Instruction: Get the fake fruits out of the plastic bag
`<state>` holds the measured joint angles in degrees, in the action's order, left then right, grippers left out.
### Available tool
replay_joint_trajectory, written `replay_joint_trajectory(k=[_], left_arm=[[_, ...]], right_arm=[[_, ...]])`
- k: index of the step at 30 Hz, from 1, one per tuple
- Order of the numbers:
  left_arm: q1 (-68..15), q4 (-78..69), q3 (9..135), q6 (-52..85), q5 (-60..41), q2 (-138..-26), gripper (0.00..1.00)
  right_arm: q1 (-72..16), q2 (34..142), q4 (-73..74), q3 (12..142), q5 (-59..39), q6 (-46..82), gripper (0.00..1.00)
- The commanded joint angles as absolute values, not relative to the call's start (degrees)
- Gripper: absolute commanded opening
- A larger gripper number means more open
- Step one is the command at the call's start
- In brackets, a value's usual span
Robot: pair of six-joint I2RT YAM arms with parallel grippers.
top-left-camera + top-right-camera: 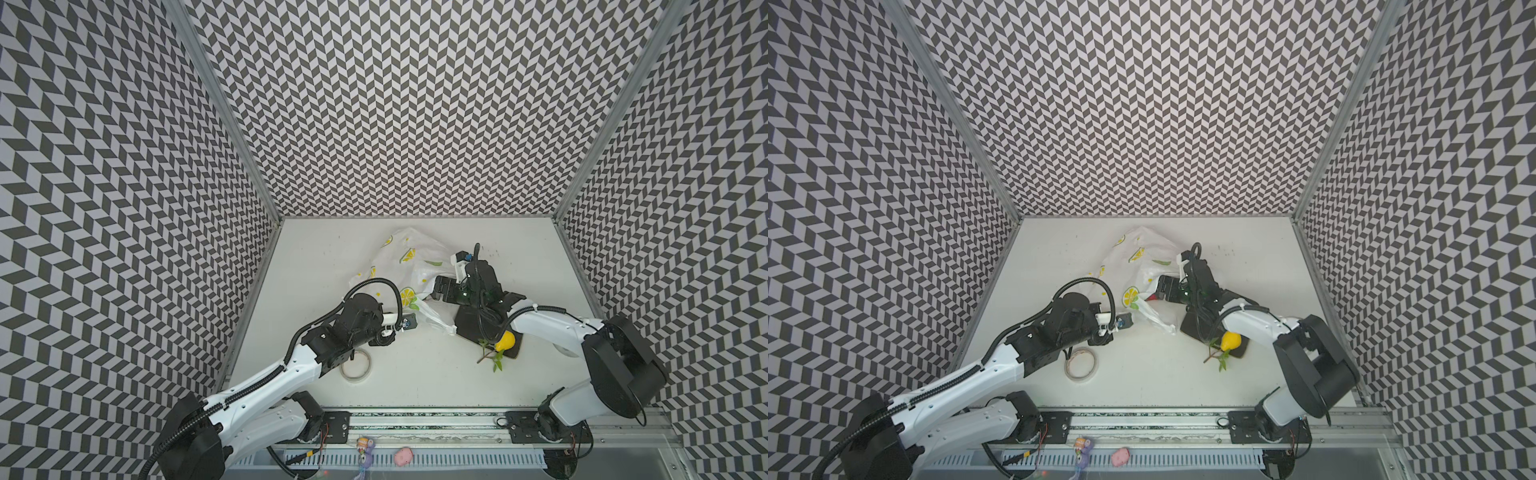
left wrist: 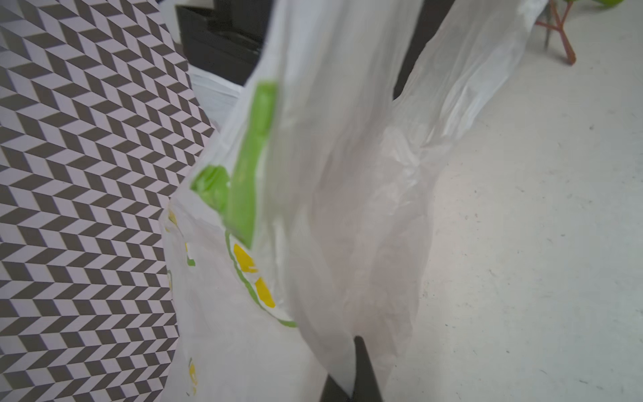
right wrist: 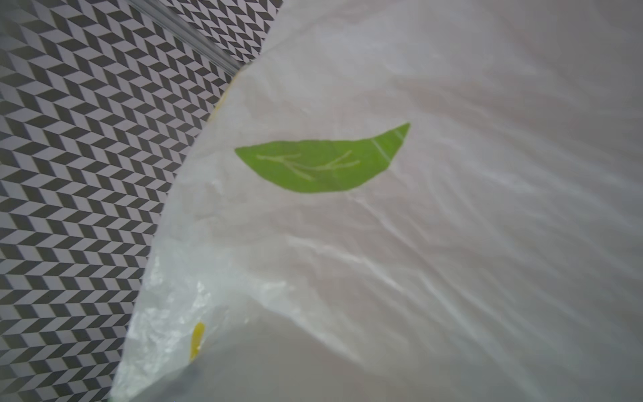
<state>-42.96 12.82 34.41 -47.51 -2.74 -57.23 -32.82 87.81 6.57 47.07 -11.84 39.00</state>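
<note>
White crinkly plastic bag (image 1: pixel 409 266) lies on the table (image 1: pixel 415 386), mid-back, between the two arms. Its long axis runs diagonally: closed end toward far-left, handles and mouth toward near-right, pointing at the dark tray (image 1: pixel 467 326). One handle loop (image 1: pixel 436 320) stretches down to just beside the tray's edge.

Progress looks early. Out so far: yellow pear (image 1: pixel 505 341), sitting on the tray's near corner. Its stem end points near-left and the leafy twig hangs off the tray onto the table. No other fruit lies outside the bag in both top views. A small red patch (image 1: pixel 1152 296) shows at the bag mouth in a top view, beside the right gripper (image 1: pixel 436 289). It is probably a fruit, but too small to be sure. The rest are presumably inside the bag; the count is hidden by the film.

State of left gripper (image 1: pixel 409 322): clenched on bag film near the handle. The left wrist view shows film running into the closed fingertips (image 2: pixel 362 369). It is likely anchoring the bag.

The right gripper is at the mouth with jaws that look spread and nothing visibly between them. The right wrist view shows only film and a printed leaf (image 3: pixel 323 167), so it can't confirm contact with any fruit.

Left to do: pull the remaining fruits out through the mouth.
</note>
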Motion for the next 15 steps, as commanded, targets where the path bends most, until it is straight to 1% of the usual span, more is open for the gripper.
replay_joint_trajectory(k=[1,7,15], left_arm=[[-42.77,15.38,33.52,-51.25,-5.79,-56.78,0.0],[-42.93,15.38,32.52,-52.36,-5.88,-56.54,0.0],[-42.97,15.93,31.67,-53.44,-5.6,-56.17,0.0]], right_arm=[[-32.83,90.52,5.39,49.76,-6.1,38.48,0.89],[-32.78,95.46,4.69,54.19,-1.35,35.98,0.86],[-32.78,102.39,2.99,58.7,0.37,32.39,0.77]])
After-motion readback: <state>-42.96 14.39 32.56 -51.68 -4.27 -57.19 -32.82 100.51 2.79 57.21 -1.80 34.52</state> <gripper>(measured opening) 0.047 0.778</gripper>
